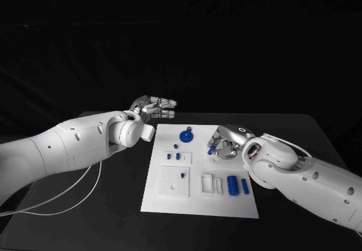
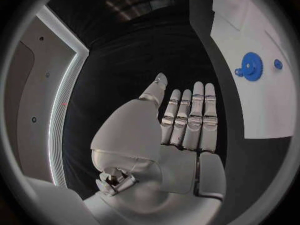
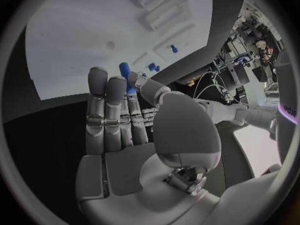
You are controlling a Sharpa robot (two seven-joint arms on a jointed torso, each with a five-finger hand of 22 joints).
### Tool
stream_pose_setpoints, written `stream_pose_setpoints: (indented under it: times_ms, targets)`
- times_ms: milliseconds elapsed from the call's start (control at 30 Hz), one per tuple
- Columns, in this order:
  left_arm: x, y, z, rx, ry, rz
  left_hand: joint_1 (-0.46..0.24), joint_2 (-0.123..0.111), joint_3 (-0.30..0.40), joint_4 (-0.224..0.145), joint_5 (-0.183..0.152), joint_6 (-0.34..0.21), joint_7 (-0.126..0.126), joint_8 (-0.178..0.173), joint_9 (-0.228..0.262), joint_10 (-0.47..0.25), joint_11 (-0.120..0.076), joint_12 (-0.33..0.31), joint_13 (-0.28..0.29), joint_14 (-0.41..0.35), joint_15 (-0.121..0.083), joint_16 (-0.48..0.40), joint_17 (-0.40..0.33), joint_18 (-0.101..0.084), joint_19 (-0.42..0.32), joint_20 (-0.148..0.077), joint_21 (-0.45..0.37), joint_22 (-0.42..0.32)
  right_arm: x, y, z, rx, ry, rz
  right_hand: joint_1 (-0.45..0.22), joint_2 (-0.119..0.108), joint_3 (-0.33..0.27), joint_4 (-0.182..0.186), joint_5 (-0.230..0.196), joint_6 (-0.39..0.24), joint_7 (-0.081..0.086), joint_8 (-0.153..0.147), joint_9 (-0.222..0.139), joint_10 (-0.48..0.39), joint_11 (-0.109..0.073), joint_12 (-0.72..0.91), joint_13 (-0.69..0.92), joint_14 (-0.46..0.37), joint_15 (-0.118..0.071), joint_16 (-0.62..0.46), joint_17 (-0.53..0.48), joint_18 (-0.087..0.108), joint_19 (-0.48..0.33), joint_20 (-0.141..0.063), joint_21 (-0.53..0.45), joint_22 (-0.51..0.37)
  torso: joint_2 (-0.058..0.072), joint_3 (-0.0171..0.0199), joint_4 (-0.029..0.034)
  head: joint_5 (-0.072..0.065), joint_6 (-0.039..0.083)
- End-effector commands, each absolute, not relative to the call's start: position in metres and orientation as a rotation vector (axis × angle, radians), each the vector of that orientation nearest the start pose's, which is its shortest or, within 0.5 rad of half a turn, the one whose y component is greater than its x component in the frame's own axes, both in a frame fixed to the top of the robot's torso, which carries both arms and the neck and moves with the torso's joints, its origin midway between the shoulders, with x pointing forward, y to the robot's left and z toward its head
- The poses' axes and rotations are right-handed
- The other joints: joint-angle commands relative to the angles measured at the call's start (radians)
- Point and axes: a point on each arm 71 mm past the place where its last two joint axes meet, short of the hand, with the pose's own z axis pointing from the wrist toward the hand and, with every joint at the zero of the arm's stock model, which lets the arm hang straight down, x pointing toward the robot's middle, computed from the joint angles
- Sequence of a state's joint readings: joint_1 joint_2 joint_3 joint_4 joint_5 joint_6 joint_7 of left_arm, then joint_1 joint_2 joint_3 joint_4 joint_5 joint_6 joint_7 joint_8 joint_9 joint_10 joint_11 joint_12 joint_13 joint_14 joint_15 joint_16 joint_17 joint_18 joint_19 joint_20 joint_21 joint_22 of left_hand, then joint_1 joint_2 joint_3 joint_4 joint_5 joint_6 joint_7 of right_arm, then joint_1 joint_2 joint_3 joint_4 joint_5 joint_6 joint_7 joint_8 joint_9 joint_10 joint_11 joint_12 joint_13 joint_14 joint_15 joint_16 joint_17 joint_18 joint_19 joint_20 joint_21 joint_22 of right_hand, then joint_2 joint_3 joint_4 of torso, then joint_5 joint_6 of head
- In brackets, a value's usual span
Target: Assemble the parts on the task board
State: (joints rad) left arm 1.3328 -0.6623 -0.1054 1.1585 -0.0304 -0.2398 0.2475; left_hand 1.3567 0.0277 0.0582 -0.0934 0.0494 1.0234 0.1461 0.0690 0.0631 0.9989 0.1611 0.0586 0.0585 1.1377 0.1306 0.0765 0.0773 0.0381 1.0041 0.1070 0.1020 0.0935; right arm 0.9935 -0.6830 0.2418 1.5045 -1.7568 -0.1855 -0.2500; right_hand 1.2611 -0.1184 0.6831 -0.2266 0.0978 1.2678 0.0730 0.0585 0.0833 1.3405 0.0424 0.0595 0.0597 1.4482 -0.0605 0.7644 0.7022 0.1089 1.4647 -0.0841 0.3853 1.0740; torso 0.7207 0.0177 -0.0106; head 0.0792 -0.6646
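Heads up: your right hand point(image 1: 225, 145) is over the right edge of the task board point(image 1: 173, 204), and it looks like it's pinching a small blue part point(image 1: 212, 149) at the fingertips (the wrist view only shows a bit of blue behind the fingers, so the grip seems shallow). If you tilt or rush, I'd guess it slips out and lands on the blue gear point(image 1: 186, 137) or rolls off the board. Your left hand point(image 1: 153, 108) is holding nothing, fingers straight, parked just beyond the board's far left corner.
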Motion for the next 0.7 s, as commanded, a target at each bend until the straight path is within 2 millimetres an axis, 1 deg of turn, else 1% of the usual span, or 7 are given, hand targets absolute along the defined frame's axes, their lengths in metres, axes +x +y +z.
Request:
stream_pose_setpoints:
  times_ms: [33,200,300,467,533,600,700]
  targets:
    - [0.568,0.224,-0.156,-1.073,1.473,-1.372,0.007,-0.001,0.003,0.001,0.001,-0.001,0.001,0.002,0.0,-0.005,0.0,0.006,0.0,-0.003,0.0,-0.001,-0.001,0.011,0.004,0.005,0.004,-0.001,0.487,-0.132,-0.181,-0.214,1.605,0.613,-0.006,0.004,-0.002,-0.002,-0.004,0.008,0.002,0.006,0.002,0.032,-0.023,0.005,0.004,0.0,-0.009,0.004,0.001,0.018,0.034,-0.008,0.004,0.001,0.0,-0.0001,0.0002,0.001,0.001]
    - [0.568,0.224,-0.156,-1.073,1.473,-1.372,0.007,-0.001,0.003,0.001,0.001,-0.001,0.001,0.002,0.0,-0.005,0.0,0.006,0.0,-0.003,0.0,-0.001,-0.001,0.011,0.004,0.005,0.004,-0.001,0.492,-0.121,-0.178,-0.203,1.587,0.641,-0.007,0.006,-0.007,-0.002,-0.003,0.008,0.002,0.006,0.002,0.033,-0.024,0.005,0.004,0.0,-0.01,0.005,0.001,0.017,0.035,-0.008,0.002,0.003,0.0,-0.0014,-0.0008,0.003,0.004]
    - [0.568,0.223,-0.156,-1.073,1.473,-1.372,0.007,-0.001,0.003,0.001,0.001,-0.001,0.001,0.002,0.0,-0.005,0.0,0.006,0.0,-0.003,0.0,-0.001,-0.001,0.011,0.004,0.005,0.004,-0.001,0.493,-0.113,-0.176,-0.204,1.578,0.66,-0.007,0.007,-0.014,-0.003,0.001,0.008,0.002,0.006,0.002,0.032,-0.024,0.005,0.004,0.0,-0.01,0.005,0.001,0.017,0.035,-0.008,0.001,0.004,0.0,-0.0009,-0.0007,0.005,0.003]
    - [0.569,0.223,-0.156,-1.073,1.47,-1.37,0.001,-0.003,0.002,0.001,0.001,-0.003,0.002,0.001,0.0,-0.006,0.0,0.006,0.0,-0.004,0.0,-0.001,0.0,0.011,0.003,0.006,0.006,-0.002,0.498,-0.097,-0.176,-0.208,1.57,0.679,-0.007,0.01,-0.017,-0.004,0.007,0.007,0.003,0.005,0.002,0.032,-0.023,0.004,0.004,0.0,-0.009,0.005,0.0,0.017,0.035,-0.008,-0.001,0.005,0.001,-0.003,0.0027,0.005,0.002]
    - [0.569,0.222,-0.156,-1.073,1.469,-1.368,0.001,-0.004,0.001,0.002,0.001,-0.005,0.003,0.001,0.0,-0.006,0.0,0.006,0.0,-0.004,0.0,-0.001,0.0,0.011,0.003,0.006,0.006,-0.003,0.498,-0.09,-0.177,-0.214,1.575,0.687,-0.007,0.01,-0.017,-0.004,0.007,0.007,0.003,0.005,0.002,0.032,-0.023,0.004,0.004,0.0,-0.009,0.005,0.0,0.017,0.035,-0.008,-0.001,0.005,0.002,-0.0031,0.0045,0.006,0.001]
    - [0.569,0.222,-0.156,-1.074,1.469,-1.367,0.001,-0.004,0.001,0.002,0.001,-0.005,0.003,0.001,0.0,-0.006,0.0,0.006,0.0,-0.004,0.0,-0.001,0.0,0.011,0.003,0.006,0.006,-0.003,0.496,-0.082,-0.18,-0.224,1.581,0.696,-0.007,0.01,-0.018,-0.005,0.008,0.006,0.003,0.006,0.002,0.031,-0.023,0.004,0.004,0.0,-0.009,0.005,0.0,0.017,0.035,-0.008,-0.002,0.005,0.002,-0.0012,0.0046,0.008,-0.001]
    - [0.569,0.222,-0.156,-1.074,1.469,-1.367,0.001,-0.006,0.0,0.002,0.001,-0.009,0.004,0.0,0.0,-0.005,0.001,0.006,0.0,-0.004,0.001,-0.001,0.0,0.01,0.002,0.006,0.006,-0.003,0.494,-0.073,-0.183,-0.241,1.585,0.707,-0.007,0.012,-0.019,-0.006,0.009,0.006,0.003,0.006,0.002,0.031,-0.023,0.004,0.004,0.0,-0.009,0.005,0.0,0.017,0.036,-0.008,-0.002,0.005,0.002,-0.0012,0.0051,0.012,-0.002]
